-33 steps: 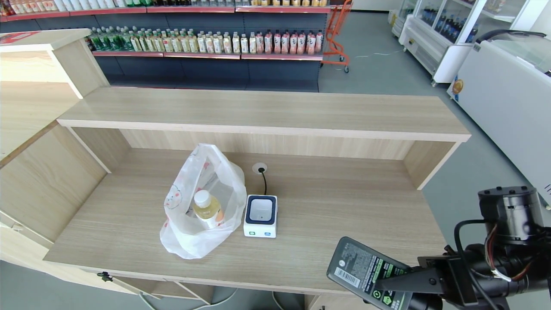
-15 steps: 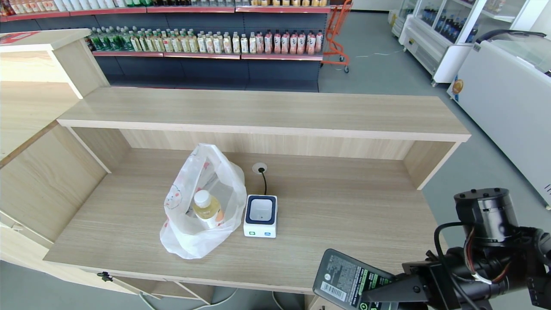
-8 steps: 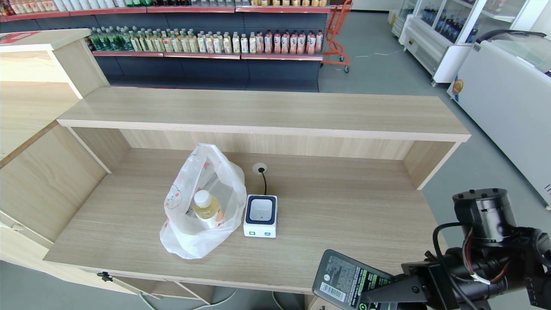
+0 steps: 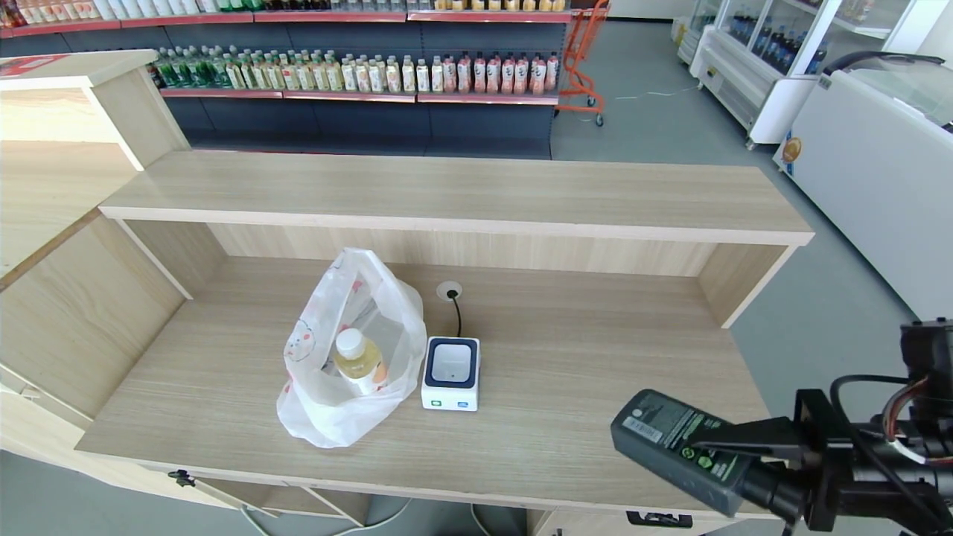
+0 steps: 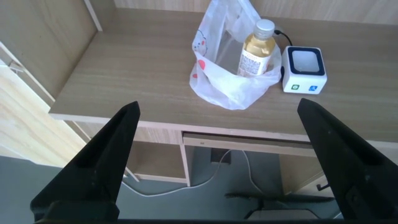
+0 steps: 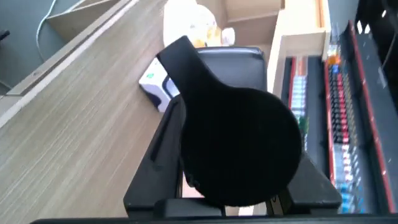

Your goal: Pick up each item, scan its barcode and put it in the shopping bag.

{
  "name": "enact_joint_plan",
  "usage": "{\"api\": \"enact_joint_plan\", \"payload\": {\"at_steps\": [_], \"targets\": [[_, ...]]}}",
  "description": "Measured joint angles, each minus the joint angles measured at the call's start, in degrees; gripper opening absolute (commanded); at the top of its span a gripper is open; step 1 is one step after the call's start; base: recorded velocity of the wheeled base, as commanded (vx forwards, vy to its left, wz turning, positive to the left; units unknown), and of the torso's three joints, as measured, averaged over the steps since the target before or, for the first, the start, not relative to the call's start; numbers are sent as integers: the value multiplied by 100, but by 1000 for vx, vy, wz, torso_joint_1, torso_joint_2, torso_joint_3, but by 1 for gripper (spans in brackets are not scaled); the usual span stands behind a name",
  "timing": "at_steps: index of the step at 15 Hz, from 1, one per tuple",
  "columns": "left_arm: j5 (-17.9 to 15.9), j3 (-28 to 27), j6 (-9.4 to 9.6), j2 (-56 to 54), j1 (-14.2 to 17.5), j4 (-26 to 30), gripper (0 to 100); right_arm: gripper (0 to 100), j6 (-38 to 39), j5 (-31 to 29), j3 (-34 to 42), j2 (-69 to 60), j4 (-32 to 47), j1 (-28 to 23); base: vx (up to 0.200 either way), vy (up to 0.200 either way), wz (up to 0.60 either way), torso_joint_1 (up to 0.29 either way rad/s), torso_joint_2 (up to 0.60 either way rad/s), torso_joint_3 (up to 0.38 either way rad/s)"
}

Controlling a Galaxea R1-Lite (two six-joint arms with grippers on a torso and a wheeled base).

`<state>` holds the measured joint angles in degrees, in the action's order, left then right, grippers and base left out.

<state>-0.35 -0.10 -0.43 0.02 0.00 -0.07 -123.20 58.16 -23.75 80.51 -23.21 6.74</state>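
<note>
Dark grey, smooth, rounded-corner labelled pack (image 4: 659, 430), pinched by the right gripper (image 4: 726, 450) above the near right corner of the pale wood-grain counter (image 4: 595, 350). A crinkled translucent plastic shopping bag (image 4: 327, 417) stands mid-counter, and the left gripper (image 5: 219, 106) is spread wide and empty.

Lower right: dark grey container (image 4: 665, 433) clamped in right gripper (image 4: 724, 450), overlapping counter (image 4: 595, 357) front corner. Left of centre: shopping bag (image 4: 320, 413), yellow drink bottle (image 4: 359, 362) upright inside; scanner (image 4: 451, 372) just beside, rightward.

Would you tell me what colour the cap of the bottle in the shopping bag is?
The cap is white; the head view shows it best.
</note>
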Motion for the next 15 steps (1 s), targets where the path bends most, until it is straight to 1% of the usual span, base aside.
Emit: {"api": "enact_joint_plan", "payload": {"at_steps": [1, 2, 4, 6, 7, 9, 11, 13, 14, 15], "targets": [[0, 0, 0, 0, 0, 0, 100, 0, 778, -211, -34, -199, -35, -440, 0, 0, 0, 0, 0, 0], [2, 0, 0, 0, 0, 0, 100, 0, 1738, -369, -39, -378, 46, -767, 0, 0, 0, 0, 0, 0], [0, 0, 0, 0, 0, 0, 100, 0, 3282, -539, -10, -641, 369, -1106, 0, 0, 0, 0, 0, 0], [0, 0, 0, 0, 0, 0, 100, 0, 4936, -646, 11, -809, 592, -1267, 0, 0, 0, 0, 0, 0], [0, 0, 0, 0, 0, 0, 100, 0, 5992, -835, 16, -859, 705, -1286, 0, 0, 0, 0, 0, 0], [0, 0, 0, 0, 0, 0, 100, 0, 8611, -1382, -23, -881, 797, -1178, 0, 0, 0, 0, 0, 0], [0, 0, 0, 0, 0, 0, 100, 0, 11269, -1875, -169, -779, 731, -935, 0, 0, 0, 0, 0, 0], [0, 0, 0, 0, 0, 0, 100, 0, 13217, -2370, -389, -429, 288, -729, 0, 0, 0, 0, 0, 0], [0, 0, 0, 0, 0, 0, 100, 0, 14028, -2671, -491, -166, -90, -622, 0, 0, 0, 0, 0, 0], [0, 0, 0, 0, 0, 0, 100, 0, 14602, -2959, -566, 56, -378, -510, 0, 0, 0, 0, 0, 0]]}}
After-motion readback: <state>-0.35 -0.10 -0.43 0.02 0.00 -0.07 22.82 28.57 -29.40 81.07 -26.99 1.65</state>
